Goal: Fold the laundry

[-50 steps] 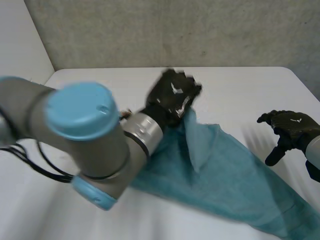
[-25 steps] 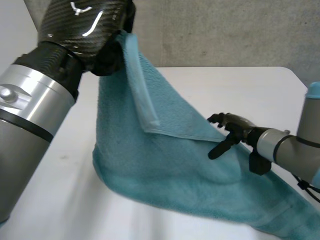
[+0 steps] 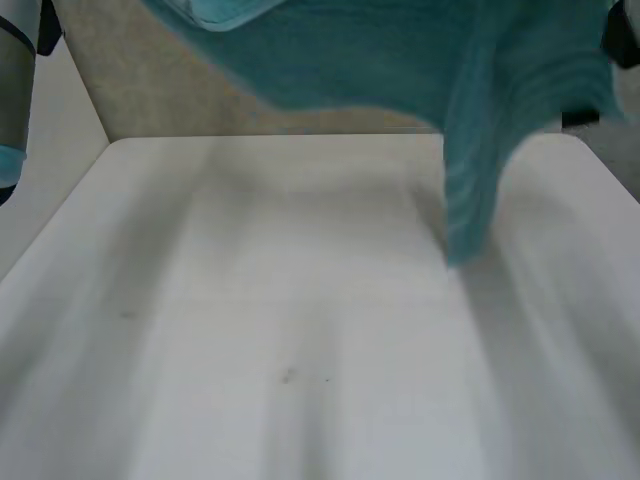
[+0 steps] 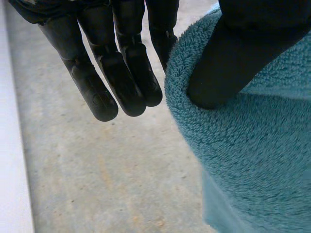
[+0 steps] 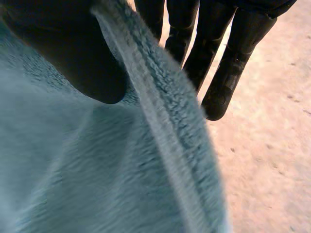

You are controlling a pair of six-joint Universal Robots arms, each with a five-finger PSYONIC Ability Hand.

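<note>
A teal towel (image 3: pixel 400 60) hangs in the air above the white table (image 3: pixel 300 330), stretched across the head view, with one fold drooping down at the right. My left hand (image 4: pixel 121 73) is shut on the towel (image 4: pixel 243 145): its thumb presses the towel's edge against the fingers. My right hand (image 5: pixel 214 53) is shut on the towel (image 5: pixel 97 170) too, its thumb pinching the hemmed edge against the fingers. Part of the right hand (image 3: pixel 625 40) shows dark at the towel's right end in the head view.
The left arm (image 3: pixel 18 80) stands at the table's left side. A grey speckled wall (image 3: pixel 180 100) rises behind the table. The table's far edge runs under the hanging towel.
Both hands have lifted the towel off the table and spread it high between them. The right hand, open and apart from it a second ago, has closed on its edge.
</note>
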